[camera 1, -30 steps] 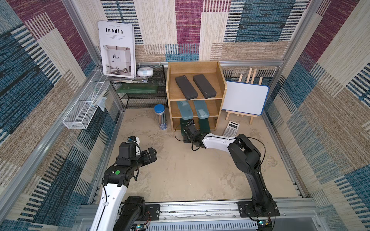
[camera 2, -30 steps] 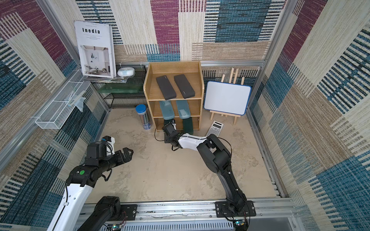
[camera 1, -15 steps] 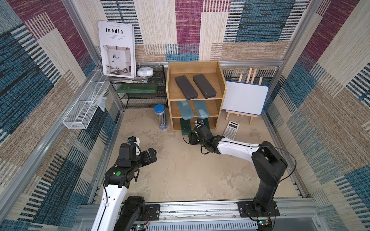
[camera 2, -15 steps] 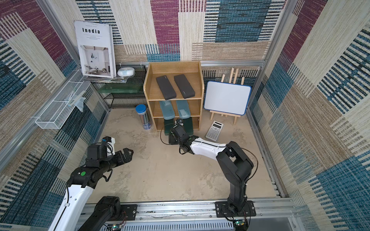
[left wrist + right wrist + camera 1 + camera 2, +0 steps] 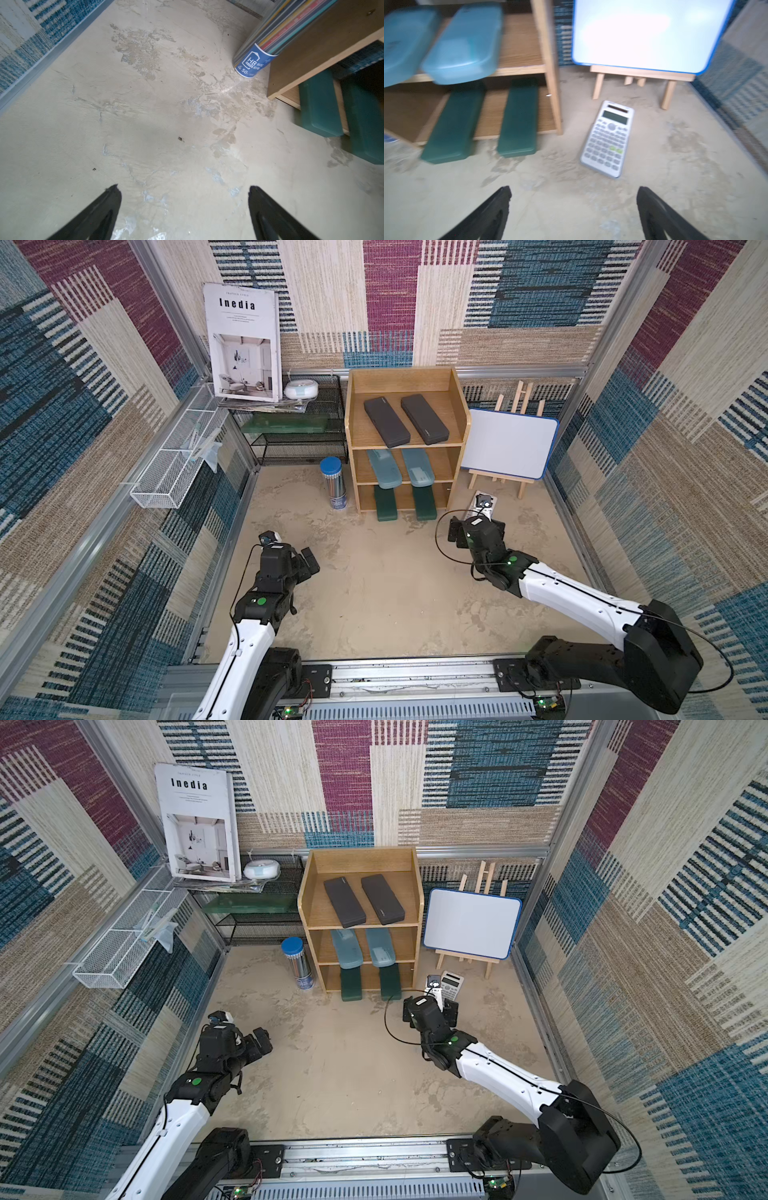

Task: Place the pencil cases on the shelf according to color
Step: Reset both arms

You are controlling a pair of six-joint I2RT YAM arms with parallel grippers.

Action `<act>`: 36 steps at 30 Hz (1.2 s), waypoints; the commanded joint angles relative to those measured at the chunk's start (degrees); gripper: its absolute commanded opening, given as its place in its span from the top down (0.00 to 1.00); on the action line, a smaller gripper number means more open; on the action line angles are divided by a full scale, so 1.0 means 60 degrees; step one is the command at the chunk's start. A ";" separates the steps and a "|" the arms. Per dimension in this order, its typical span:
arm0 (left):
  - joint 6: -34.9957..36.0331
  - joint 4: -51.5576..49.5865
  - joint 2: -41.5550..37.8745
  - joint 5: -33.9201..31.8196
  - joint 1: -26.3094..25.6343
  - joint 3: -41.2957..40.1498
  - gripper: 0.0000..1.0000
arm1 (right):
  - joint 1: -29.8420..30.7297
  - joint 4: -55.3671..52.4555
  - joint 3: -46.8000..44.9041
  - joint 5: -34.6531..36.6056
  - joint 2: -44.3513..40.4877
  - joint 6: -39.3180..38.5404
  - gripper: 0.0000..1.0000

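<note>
Six pencil cases (image 5: 382, 898) already lie on the shelf (image 5: 464, 423), paired by color: two black cases (image 5: 386, 421) on the top tier, two light blue cases (image 5: 384, 468) on the middle, two dark green cases (image 5: 517, 122) on the bottom. Your right claw (image 5: 574, 190) hangs empty with its jaws spread wide. The green pair lies ahead of it, toward the left arm's side, and well apart from it. Your left claw (image 5: 182, 188) is likewise spread and empty, with the shelf's corner ahead of it. By the look of it, no case is left to carry.

If you must straighten one, expect a stiff, light shell with smooth sides that could slip. The blue and green cases jut past their tiers toward the claw, so take a jutting end across its narrow width, or push it squarely inward. Headroom between tiers looks tight.

The tabletop (image 5: 374, 605) under both claws is matte, sandy and patchy, probably grippy enough. A calculator (image 5: 608, 139) lies just ahead of the right claw, a whiteboard (image 5: 643, 33) stands beyond it, and a pencil tube (image 5: 255, 58) stands just beside the shelf. Woven panels (image 5: 685, 448) wall you in.
</note>
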 commanded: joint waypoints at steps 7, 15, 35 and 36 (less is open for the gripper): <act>0.1907 0.4562 0.0472 -0.2185 -0.0089 -0.1673 0.01 | -0.2484 0.3708 -0.2034 -0.0646 -0.0255 -0.1778 0.01; 0.2651 0.8929 0.2703 -0.2044 -0.0086 -0.2837 0.00 | -0.3302 0.6296 -0.2666 -0.0838 0.0847 -0.2900 0.01; 0.4618 1.1568 0.7421 -0.0133 0.0094 -0.1160 0.00 | -0.5207 0.9646 -0.3458 -0.3613 0.2740 -0.3167 0.01; 0.4493 1.0659 0.7381 -0.0014 0.0137 -0.0656 0.00 | -0.5297 0.9539 -0.3463 -0.3737 0.2681 -0.3081 0.01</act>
